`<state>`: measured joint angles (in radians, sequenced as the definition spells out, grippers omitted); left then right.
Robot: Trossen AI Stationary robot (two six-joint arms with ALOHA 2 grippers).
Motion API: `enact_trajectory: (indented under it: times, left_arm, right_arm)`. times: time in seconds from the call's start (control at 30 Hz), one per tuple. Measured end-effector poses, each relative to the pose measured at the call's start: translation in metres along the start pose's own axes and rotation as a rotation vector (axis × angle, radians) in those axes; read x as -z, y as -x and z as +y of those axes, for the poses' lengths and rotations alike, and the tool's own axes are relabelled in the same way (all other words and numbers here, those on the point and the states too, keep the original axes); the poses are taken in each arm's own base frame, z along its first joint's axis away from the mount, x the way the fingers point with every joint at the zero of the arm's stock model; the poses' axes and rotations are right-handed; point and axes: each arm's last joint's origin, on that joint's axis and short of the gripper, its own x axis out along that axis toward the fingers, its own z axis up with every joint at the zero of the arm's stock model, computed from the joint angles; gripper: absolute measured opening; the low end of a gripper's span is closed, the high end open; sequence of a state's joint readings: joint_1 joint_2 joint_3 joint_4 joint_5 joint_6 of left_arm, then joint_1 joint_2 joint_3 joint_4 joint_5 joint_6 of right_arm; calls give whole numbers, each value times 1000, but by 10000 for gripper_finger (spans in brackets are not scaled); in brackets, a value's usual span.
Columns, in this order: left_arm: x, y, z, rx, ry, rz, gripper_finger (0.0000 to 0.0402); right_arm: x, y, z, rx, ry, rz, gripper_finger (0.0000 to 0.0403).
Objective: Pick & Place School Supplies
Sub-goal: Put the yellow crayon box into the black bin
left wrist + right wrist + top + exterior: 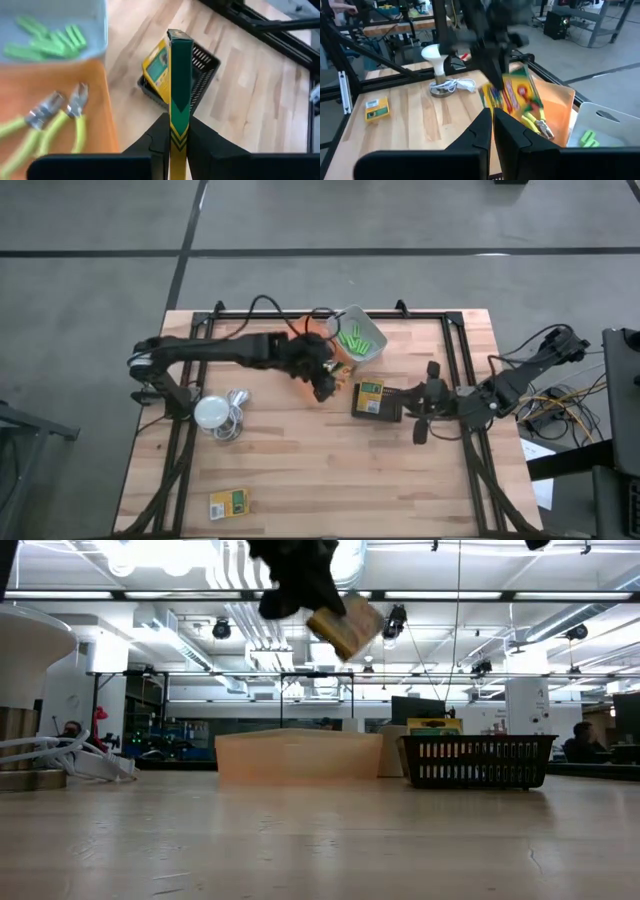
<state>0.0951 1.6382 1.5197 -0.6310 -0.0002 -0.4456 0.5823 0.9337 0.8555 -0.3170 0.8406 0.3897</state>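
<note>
The left arm reaches from the left of the overhead frame toward its centre, its left gripper [325, 383] clamped on a yellow-and-green box [179, 90] held aloft. In the left wrist view the box stands edge-on, its long axis running straight out from between the fingers. The black basket [378, 412], which already holds a second box [369, 396], lies just right of the gripper in the overhead frame; the orange bin [65, 90] with green-handled pliers [55, 125] sits just above it. The right gripper [424, 412], nearest the basket, waits pinched shut and empty. A third box [230, 503] lies at lower left.
</note>
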Motion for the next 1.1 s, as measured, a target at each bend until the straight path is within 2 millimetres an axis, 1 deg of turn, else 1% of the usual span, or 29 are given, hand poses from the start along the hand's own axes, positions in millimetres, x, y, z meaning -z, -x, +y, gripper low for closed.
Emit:
enact_trajectory:
  times: [0.13,0.23,0.33,0.4,0.53,0.67,0.83,1.0,1.1]
  left_arm:
    - [-17,22,-7,10,-88,-17,43]
    - [-22,31,-7,2,-96,0,43]
    - [-22,29,-7,10,-100,-12,43]
    - [-21,26,-8,34,-133,-2,43]
    - [-16,20,-8,89,-152,23,43]
    - [-13,17,-7,83,-151,37,43]
    - [-12,16,-7,82,-162,40,43]
    - [-11,16,-9,86,-184,43,43]
    - [-10,16,-10,94,-196,53,43]
  right_arm:
    - [-4,5,-5,-7,-22,-16,18]
    - [-5,7,-6,-13,-55,-22,18]
    - [-4,6,-5,-12,-120,-18,18]
    - [-2,2,-2,-7,-145,-8,18]
    - [2,-6,7,-4,-199,0,18]
    - [7,-17,18,-8,-286,-3,18]
    - [18,-31,28,18,-257,32,18]
    - [23,-40,28,52,-261,45,19]
    - [23,-42,27,63,-256,44,30]
